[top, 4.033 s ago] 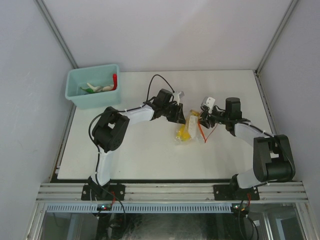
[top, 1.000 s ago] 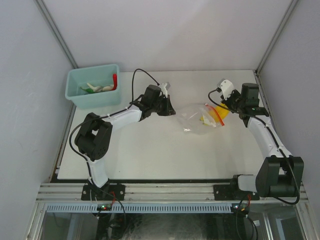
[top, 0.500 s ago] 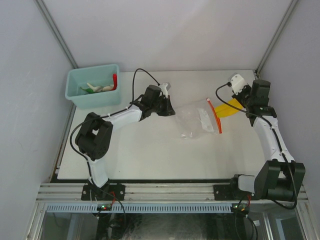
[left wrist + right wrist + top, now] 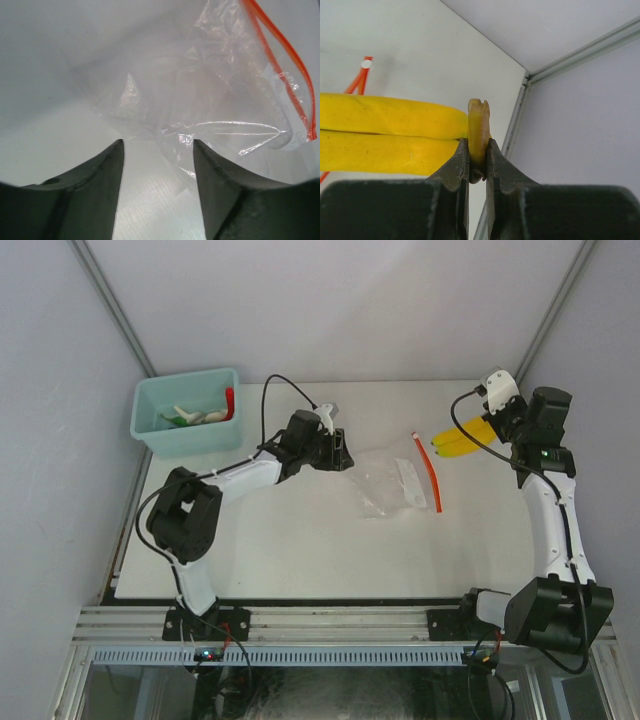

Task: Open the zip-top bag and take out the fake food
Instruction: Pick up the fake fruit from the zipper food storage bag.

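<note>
1. Starting from the near edge of the desk (image 4: 300, 560), the task looks almost done. The bag (image 4: 388, 483) lies flat near the middle and no food shows inside it, though the creases could hide a small piece.
2. The bag is thin clear film, crinkled and glossy. It has a white label (image 4: 408, 480) and a red-orange zip strip (image 4: 431, 472) along its right edge. In the left wrist view the strip's two tracks seem parted at one end, so the mouth reads as open.
3. The left jaws, just beyond the bag's left corner, stand fairly wide and hold nothing. The film's edge lies just ahead of the dark, smooth fingers (image 4: 90, 195), unpinched.
4. Farther right, the banana (image 4: 460, 440) is well clear of the bag, near the far right corner. It is smooth, hard-looking yellow plastic, curved, moulded as two lobes side by side. It is held up off the desk.
5. The right jaws are narrow, clamped on the banana's pale stem (image 4: 478, 125).
6. Farthest back on the left, the teal bin (image 4: 190, 443), rigid and smooth-walled, holds a whitish piece (image 4: 208, 416), a green piece (image 4: 178, 421) and a long red piece (image 4: 230, 402).
7. What is left, as I judge it, is setting the banana down, probably with the other pieces.
</note>
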`<move>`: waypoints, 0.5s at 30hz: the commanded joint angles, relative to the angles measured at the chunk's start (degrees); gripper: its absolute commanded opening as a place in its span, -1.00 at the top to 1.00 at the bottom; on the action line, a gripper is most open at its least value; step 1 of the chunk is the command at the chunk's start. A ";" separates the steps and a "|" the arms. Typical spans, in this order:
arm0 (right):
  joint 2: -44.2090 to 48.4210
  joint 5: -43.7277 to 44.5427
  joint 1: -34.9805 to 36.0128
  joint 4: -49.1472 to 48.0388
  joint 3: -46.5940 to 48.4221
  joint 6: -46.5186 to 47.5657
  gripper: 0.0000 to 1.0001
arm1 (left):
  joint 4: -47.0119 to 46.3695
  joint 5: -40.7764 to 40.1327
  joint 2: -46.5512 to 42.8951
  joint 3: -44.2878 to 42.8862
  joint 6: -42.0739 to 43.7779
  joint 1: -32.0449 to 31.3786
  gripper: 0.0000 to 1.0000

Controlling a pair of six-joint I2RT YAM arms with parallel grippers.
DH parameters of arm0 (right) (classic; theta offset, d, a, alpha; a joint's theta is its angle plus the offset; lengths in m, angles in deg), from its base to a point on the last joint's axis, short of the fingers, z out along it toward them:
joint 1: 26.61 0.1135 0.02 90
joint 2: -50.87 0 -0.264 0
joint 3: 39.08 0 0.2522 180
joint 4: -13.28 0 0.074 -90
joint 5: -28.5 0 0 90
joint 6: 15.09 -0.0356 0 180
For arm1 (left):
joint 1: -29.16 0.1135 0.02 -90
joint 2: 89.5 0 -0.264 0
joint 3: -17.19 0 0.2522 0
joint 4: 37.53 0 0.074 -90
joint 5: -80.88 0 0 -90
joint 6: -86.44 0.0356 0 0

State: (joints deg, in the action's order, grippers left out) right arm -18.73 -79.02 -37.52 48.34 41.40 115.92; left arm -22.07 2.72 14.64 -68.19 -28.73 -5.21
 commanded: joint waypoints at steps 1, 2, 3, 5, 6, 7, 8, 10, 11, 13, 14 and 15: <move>1.72 -7.07 -0.67 3.05 3.54 -3.97 1.00 | -5.35 -4.73 -9.57 4.15 3.25 0.00 -0.36; 1.93 -8.25 -0.73 3.73 3.54 -4.55 1.00 | -5.58 -5.15 -10.66 4.73 3.57 0.08 -0.38; 2.07 -9.33 -0.76 4.21 3.59 -5.11 1.00 | -5.77 -5.65 -11.76 5.27 3.75 0.14 -0.41; 2.48 -11.34 -0.69 5.37 3.59 -5.92 1.00 | -6.31 -6.52 -13.82 6.40 4.22 0.30 -0.45; 2.54 -12.18 -0.73 5.75 3.59 -6.41 1.00 | -6.46 -6.92 -14.94 6.93 4.37 0.34 -0.47; 2.62 -12.81 -0.73 6.21 3.59 -6.70 1.00 | -6.69 -7.25 -16.12 7.52 4.61 0.47 -0.49; 2.71 -13.55 -0.73 6.67 3.59 -6.80 1.00 | -6.80 -7.69 -17.24 8.06 4.87 0.59 -0.49; 2.85 -14.60 -0.73 7.51 3.60 -7.19 1.00 | -7.09 -9.50 -19.95 9.47 5.53 0.62 -0.51; 2.89 -15.23 -0.78 7.98 3.59 -7.30 1.00 | -7.60 -10.32 -21.36 10.47 5.95 0.69 -0.52; 3.06 -16.32 -0.84 8.72 3.59 -7.75 1.00 | -9.04 -11.82 -24.58 12.78 6.38 0.85 -0.54; 3.15 -16.84 -0.78 9.08 3.59 -7.92 1.00 | -9.85 -12.30 -26.20 13.97 6.63 1.07 -0.55; 3.23 -17.41 -0.79 9.32 3.59 -8.20 1.00 | -10.62 -12.87 -27.81 15.20 6.78 1.20 -0.59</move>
State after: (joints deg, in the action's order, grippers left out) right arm -17.68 -92.18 -37.92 57.28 42.14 110.13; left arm -27.62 -6.09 -6.10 -57.19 -24.42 -4.77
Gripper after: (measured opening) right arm 0.077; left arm 0.772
